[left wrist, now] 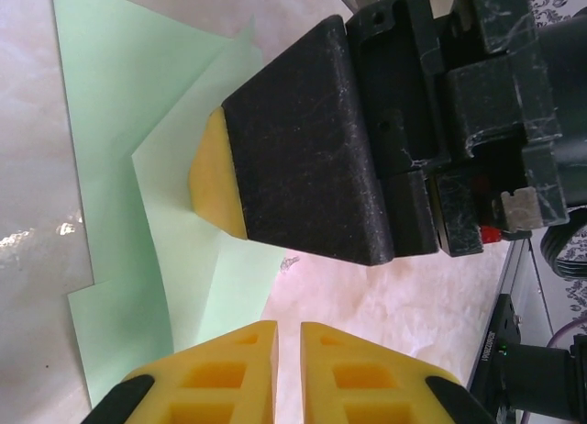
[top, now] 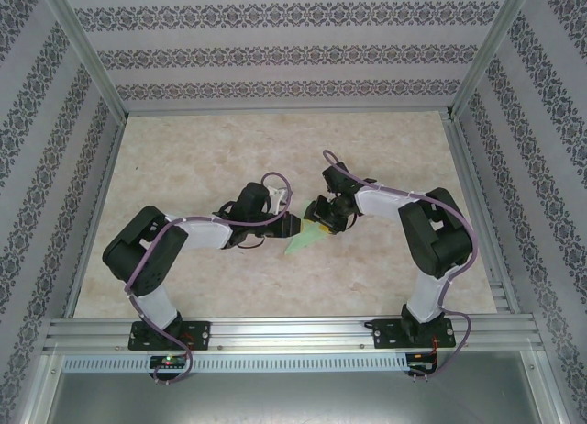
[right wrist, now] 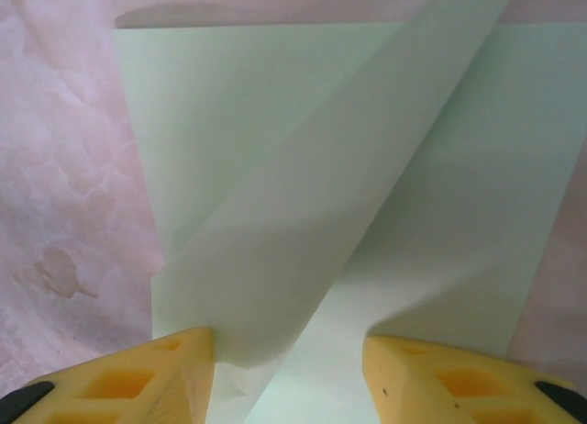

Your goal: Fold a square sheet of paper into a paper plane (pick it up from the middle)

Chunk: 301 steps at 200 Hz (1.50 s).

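While the left gripper [left wrist: 289,373] sits clenched on nothing at the edge of the half-folded square sheet of paper [left wrist: 119,121] mid-desk [top: 229,149], the right gripper [right wrist: 289,369], jaws apart, straddles a raised flap, and an uneven press there could skew the crease.

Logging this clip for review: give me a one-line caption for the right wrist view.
Right pincer open over the partly folded green sheet, a raised flap between its fingers.

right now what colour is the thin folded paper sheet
Paper sheet: plain pale green; best in right wrist view.
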Available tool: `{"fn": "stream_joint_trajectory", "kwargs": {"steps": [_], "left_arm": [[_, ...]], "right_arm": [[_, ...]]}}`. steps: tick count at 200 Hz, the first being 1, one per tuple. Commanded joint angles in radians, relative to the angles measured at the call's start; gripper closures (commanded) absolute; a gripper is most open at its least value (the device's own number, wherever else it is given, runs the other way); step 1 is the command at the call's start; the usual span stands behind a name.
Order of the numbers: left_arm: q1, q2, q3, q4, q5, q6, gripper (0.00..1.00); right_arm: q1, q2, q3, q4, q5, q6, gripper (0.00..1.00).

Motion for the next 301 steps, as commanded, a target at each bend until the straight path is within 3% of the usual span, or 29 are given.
{"fn": "stream_joint_trajectory", "kwargs": {"steps": [1,53,173,256,301], "left_arm": [[0.007,0.028,0.009,0.035,0.003,-0.008,0.85],[0.004,0.079,0.036,0.015,0.021,0.004,0.87],[0.003,0.115,0.068,-0.117,-0.053,0.032,0.91],[0.004,0.125,0.074,-0.134,-0.054,0.039,0.92],[0.003,0.124,0.073,-0.137,-0.053,0.038,0.93]], "right_arm": [[0.012,0.113,-0.041,-0.075,0.131,-0.028,0.48],[0.015,0.130,-0.032,-0.078,0.121,-0.023,0.45],[0.014,0.117,-0.032,-0.060,0.098,-0.038,0.44],[0.013,0.139,-0.025,-0.089,0.119,-0.036,0.52],[0.017,0.161,-0.010,-0.107,0.121,-0.039,0.52]]}}
